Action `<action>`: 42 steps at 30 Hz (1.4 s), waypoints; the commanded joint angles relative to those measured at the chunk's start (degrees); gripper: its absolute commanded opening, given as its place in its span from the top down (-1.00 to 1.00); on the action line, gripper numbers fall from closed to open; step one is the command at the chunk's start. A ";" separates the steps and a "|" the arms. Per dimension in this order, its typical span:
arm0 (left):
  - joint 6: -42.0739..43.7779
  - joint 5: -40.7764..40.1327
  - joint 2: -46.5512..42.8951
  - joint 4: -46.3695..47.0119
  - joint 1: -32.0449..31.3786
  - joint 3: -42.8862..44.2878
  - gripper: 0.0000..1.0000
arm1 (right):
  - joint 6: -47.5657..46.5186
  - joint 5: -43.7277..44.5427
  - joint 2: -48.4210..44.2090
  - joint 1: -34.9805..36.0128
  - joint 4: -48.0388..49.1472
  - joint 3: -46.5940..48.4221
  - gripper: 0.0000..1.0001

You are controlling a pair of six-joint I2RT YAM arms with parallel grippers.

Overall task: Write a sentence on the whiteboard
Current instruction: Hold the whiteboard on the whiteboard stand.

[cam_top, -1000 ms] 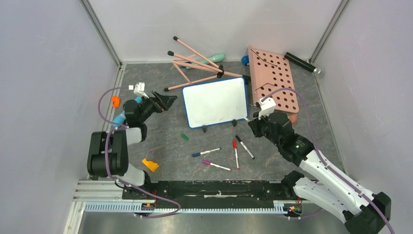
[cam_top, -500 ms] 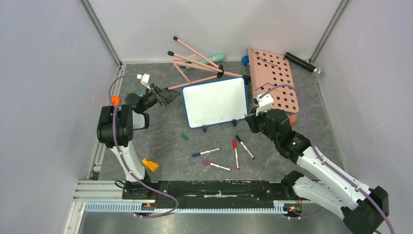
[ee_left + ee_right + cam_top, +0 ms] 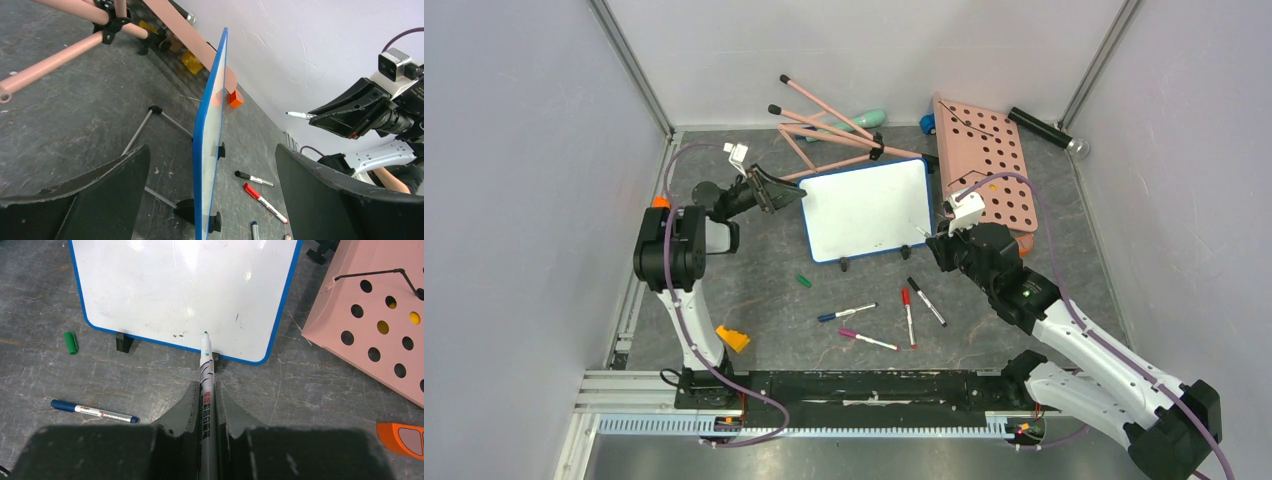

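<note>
Now L fingers point(image 3: 100, 200) spread; R fingers point(image 3: 184, 407) pinch marker point(image 3: 206, 367), barrel half-hidden; whiteboard point(image 3: 175, 290) top cropped.

The dark grey, marbled surface point(image 3: 764, 290) carries the whiteboard point(image 3: 866, 208), which stands on little black feet. On the arms' side of the whiteboard lie a green cap point(image 3: 803, 281) off its left corner, then a blue marker point(image 3: 847, 313), a pink marker point(image 3: 867, 340), a red marker point(image 3: 908, 315) and a black marker point(image 3: 926, 301). Behind the whiteboard lies a frame of pink rods point(image 3: 824, 130). Just to its right is a pink board point(image 3: 984, 160) with round holes. A yellow wedge point(image 3: 732, 338) lies well off its left front corner.
</note>
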 commanded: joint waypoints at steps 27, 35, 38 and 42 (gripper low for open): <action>-6.38 7.72 7.49 4.63 -4.76 10.57 0.96 | 0.03 -1.92 0.28 -0.06 2.22 3.91 1.00; -5.77 10.63 6.98 4.63 -5.98 10.97 0.96 | 0.49 -3.37 -0.41 -0.02 1.81 3.81 1.00; -5.22 11.04 6.62 4.63 -6.26 10.54 0.96 | 1.62 -3.91 0.22 -0.01 1.92 4.03 1.00; -4.22 11.39 5.69 4.63 -6.88 9.85 0.96 | 5.27 -4.00 2.62 0.07 1.92 5.53 1.00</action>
